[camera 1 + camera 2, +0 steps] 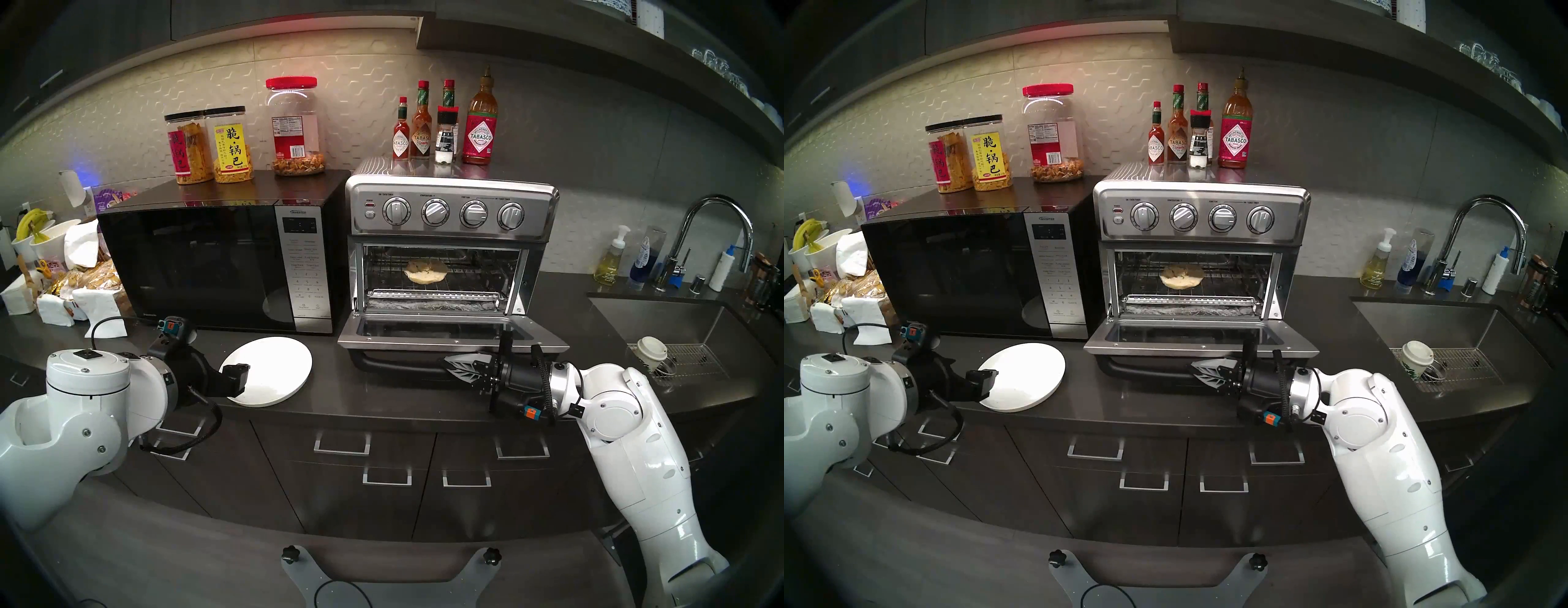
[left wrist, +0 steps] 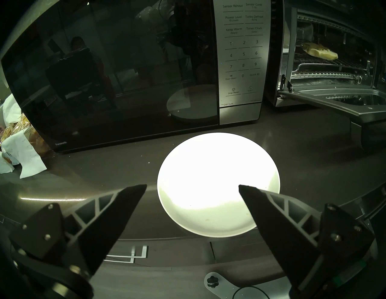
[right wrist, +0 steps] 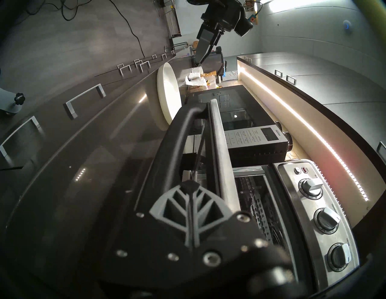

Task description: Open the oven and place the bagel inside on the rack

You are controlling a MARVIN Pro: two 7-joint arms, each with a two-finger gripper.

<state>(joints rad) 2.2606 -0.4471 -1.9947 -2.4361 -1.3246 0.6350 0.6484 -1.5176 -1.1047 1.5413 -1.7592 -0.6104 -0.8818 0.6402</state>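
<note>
Kitchen worktop (image 1: 382, 407) | bagel (image 1: 425, 271) lies on rack (image 1: 475, 278) inside oven (image 1: 449, 212), door down | right end effector (image 1: 456, 368) pinched shut, empty, beside bar handle (image 1: 399, 368) running left-right, nearer arm | left end effector (image 2: 192, 188) spread wide, empty, over plate (image 1: 280, 365)

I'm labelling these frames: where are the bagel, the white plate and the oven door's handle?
bagel (image 1: 425, 271): head left view, middle of its top face.
white plate (image 2: 217, 183): left wrist view, its bare centre.
oven door's handle (image 3: 167, 150): right wrist view, midway along the black bar.
</note>
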